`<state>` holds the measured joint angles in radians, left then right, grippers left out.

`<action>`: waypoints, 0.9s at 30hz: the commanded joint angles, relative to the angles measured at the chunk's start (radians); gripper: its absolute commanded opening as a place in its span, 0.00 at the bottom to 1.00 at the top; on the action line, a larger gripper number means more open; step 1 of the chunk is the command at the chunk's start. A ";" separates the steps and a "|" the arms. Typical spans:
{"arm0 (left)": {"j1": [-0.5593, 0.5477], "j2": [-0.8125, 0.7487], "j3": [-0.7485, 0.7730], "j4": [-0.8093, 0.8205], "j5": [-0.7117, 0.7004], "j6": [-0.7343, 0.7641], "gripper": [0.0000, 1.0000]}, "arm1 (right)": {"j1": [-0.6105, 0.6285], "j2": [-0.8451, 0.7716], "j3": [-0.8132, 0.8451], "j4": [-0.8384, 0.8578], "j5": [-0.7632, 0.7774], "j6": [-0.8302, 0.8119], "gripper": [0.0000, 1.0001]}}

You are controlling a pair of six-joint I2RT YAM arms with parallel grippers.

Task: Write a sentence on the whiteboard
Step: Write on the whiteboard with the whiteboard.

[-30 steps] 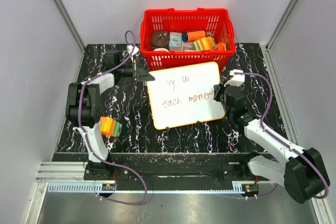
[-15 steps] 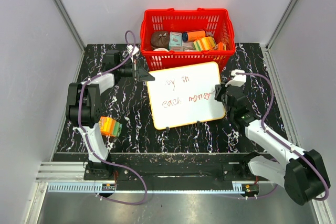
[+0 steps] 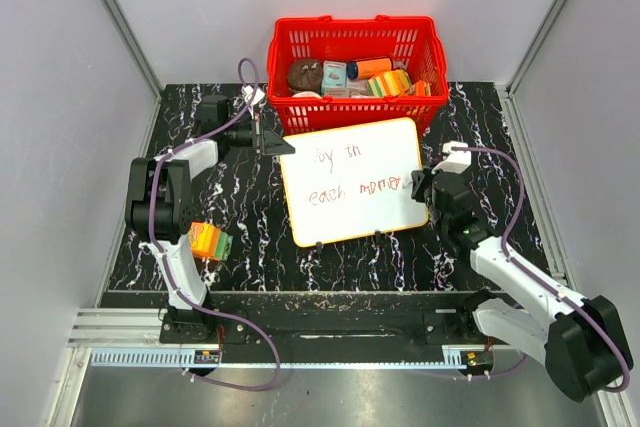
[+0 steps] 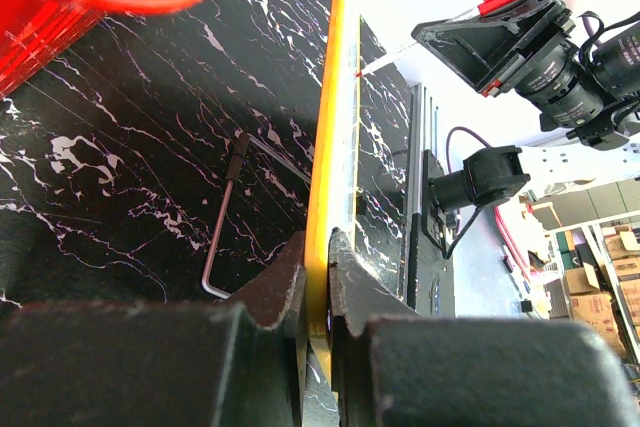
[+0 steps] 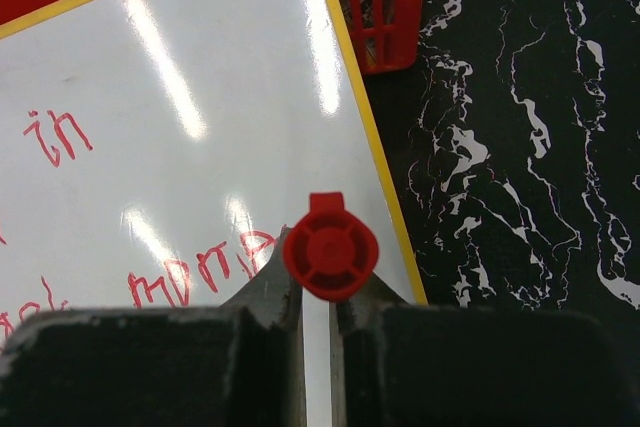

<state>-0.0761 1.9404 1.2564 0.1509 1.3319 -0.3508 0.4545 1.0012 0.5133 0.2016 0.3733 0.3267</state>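
Whiteboard (image 3: 350, 222) lies mid-table, just near of red basket (image 3: 285, 57), w/ our left gripper (image 4: 318, 247) clamping its far-left rim, while our right gripper (image 3: 420, 185), pinching a red marker (image 5: 331, 260), is still at the end of the writing, so the sentence (image 3: 380, 187) prob. needs its last letters.

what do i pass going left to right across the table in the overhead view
orange and green box → left gripper → whiteboard, whose left edge that gripper clamps → right gripper, shut on a red marker. The red basket is left out: it spans the same stretch as the whiteboard.
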 commanded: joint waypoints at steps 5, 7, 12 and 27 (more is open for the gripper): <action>-0.047 0.031 -0.003 0.022 -0.079 0.174 0.00 | -0.008 -0.090 0.027 -0.007 -0.007 0.009 0.00; -0.047 0.031 -0.002 0.022 -0.079 0.174 0.00 | -0.008 -0.093 0.050 0.001 0.004 0.003 0.00; -0.048 0.029 -0.003 0.022 -0.079 0.176 0.00 | -0.010 -0.029 0.096 0.022 0.021 -0.023 0.00; -0.050 0.029 -0.003 0.019 -0.080 0.177 0.00 | -0.010 0.065 0.071 0.081 0.048 -0.021 0.00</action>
<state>-0.0776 1.9404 1.2568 0.1509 1.3319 -0.3500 0.4515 1.0607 0.5777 0.2203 0.3824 0.3134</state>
